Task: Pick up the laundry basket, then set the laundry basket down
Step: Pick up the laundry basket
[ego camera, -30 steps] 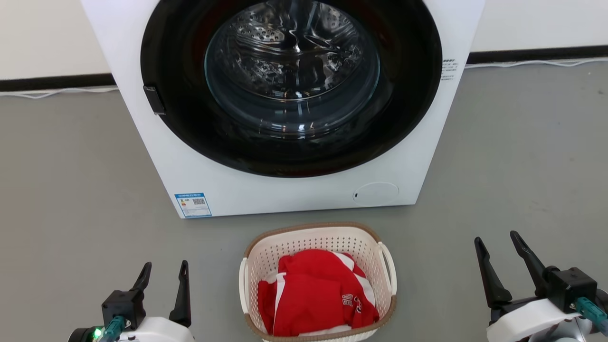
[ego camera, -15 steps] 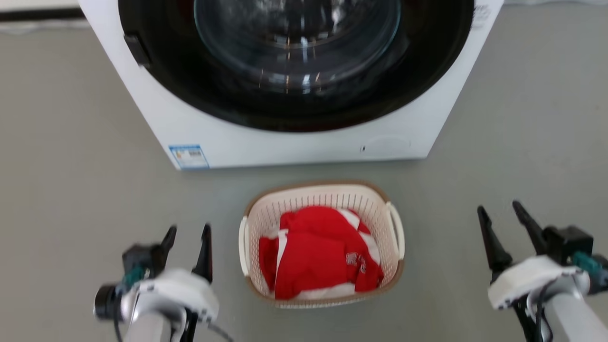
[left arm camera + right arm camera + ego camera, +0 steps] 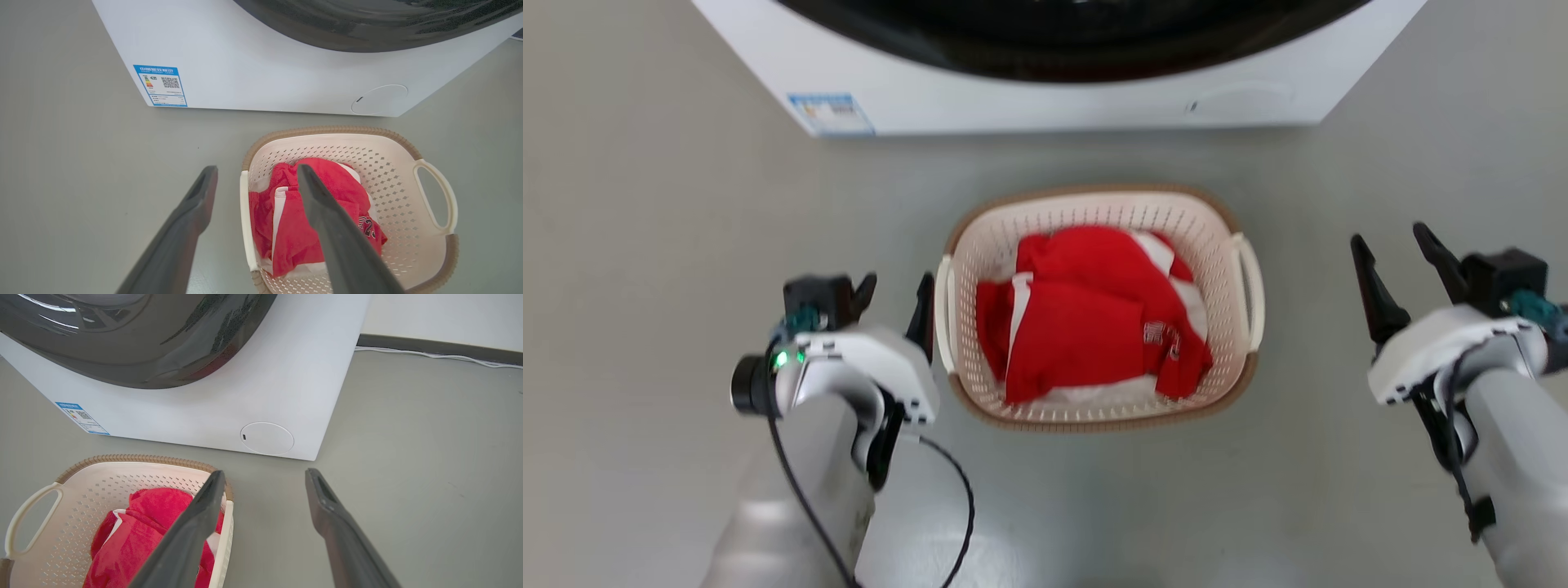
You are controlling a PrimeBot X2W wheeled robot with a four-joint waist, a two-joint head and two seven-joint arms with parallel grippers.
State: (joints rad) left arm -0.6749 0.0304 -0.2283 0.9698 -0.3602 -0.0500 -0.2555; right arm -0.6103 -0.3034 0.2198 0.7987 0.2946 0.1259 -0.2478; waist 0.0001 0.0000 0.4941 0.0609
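- As I judge it, the task has barely started: the laundry basket (image 3: 1094, 214) is neither gripped nor lifted, so the grasp, the lift and the set-down all remain.
- Nearest me, my left gripper (image 3: 897, 286) is spread wide with nothing in it. Its inner finger sits just beside the basket's left handle (image 3: 945, 314). In the left wrist view the two fingers seem to straddle that handle, one over the floor (image 3: 645, 245) and one over the clothes. I cannot tell whether anything touches.
- My right gripper (image 3: 1388, 238) is also spread and empty, fingers pointing forward. It stands apart from the right handle (image 3: 1252, 286), with bare floor between them.
- The basket rests on the floor between the two grippers, with a red garment (image 3: 1094, 310) bundled inside.
- Beyond it stands the washing machine (image 3: 1054, 106), close to the basket but not touching it.
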